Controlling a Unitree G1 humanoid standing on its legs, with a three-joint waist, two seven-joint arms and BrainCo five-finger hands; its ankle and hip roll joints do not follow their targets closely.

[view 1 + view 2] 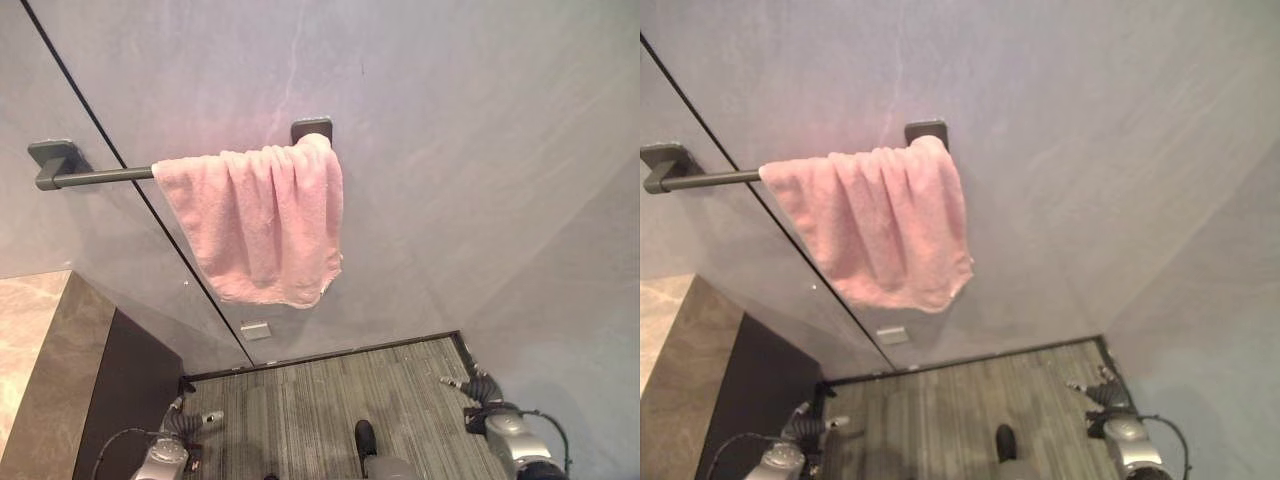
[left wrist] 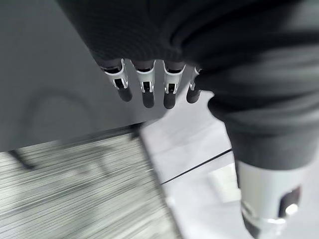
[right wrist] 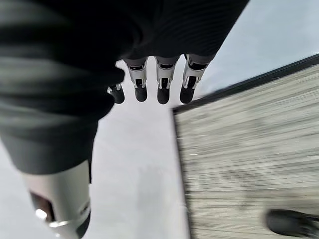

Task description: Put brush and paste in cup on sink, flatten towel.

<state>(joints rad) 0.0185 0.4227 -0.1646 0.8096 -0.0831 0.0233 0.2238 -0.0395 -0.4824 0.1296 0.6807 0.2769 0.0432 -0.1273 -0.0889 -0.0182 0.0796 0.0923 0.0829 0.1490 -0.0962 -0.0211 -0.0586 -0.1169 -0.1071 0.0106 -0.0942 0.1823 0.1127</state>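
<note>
A pink towel (image 1: 260, 220) hangs bunched and crooked over the right end of a dark towel bar (image 1: 95, 177) on the grey wall; its lower edge sags to a point. My left hand (image 1: 188, 420) hangs low near the floor at the lower left. Its fingers (image 2: 144, 89) are relaxed and hold nothing. My right hand (image 1: 480, 388) hangs low at the lower right, well below the towel. Its fingers (image 3: 162, 82) are also straight and empty.
A dark cabinet with a marbled stone top (image 1: 60, 380) stands at the left. A thin dark line (image 1: 150, 200) runs down the wall behind the bar. A small wall socket (image 1: 256, 330) sits under the towel. Striped grey flooring (image 1: 330, 390) lies below.
</note>
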